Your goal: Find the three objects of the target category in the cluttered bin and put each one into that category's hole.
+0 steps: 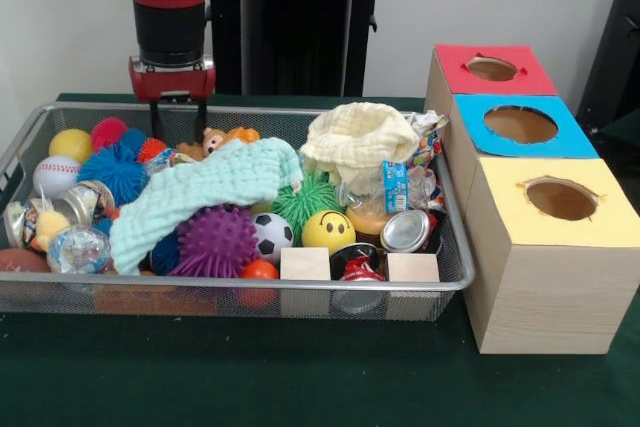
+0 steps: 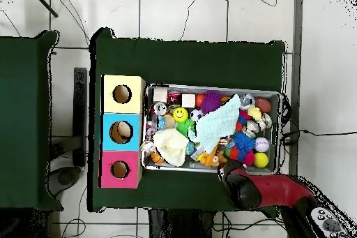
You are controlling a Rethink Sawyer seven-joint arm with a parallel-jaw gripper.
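The silver wire mesh bin [image 1: 452, 283] is full of clutter; it also shows in the overhead view [image 2: 282, 125]. My gripper [image 1: 178, 123] hangs over the bin's far rim at the left, open and empty, just above a blue spiky ball [image 1: 113, 171] and a small brown teddy [image 1: 212, 139]. In the overhead view the red arm [image 2: 244, 183] and its black end show, at the bin's near edge. Three wooden boxes with holes stand beside the bin: red top [image 1: 492, 69], blue top [image 1: 520, 125], yellow top [image 1: 560, 200].
In the bin lie a mint cloth [image 1: 195, 190], a cream cloth [image 1: 358, 140], a purple spiky ball [image 1: 215, 241], a soccer ball [image 1: 270, 237], a yellow smiley ball [image 1: 328, 231], a baseball [image 1: 56, 176], cans [image 1: 407, 231] and wooden blocks [image 1: 305, 264].
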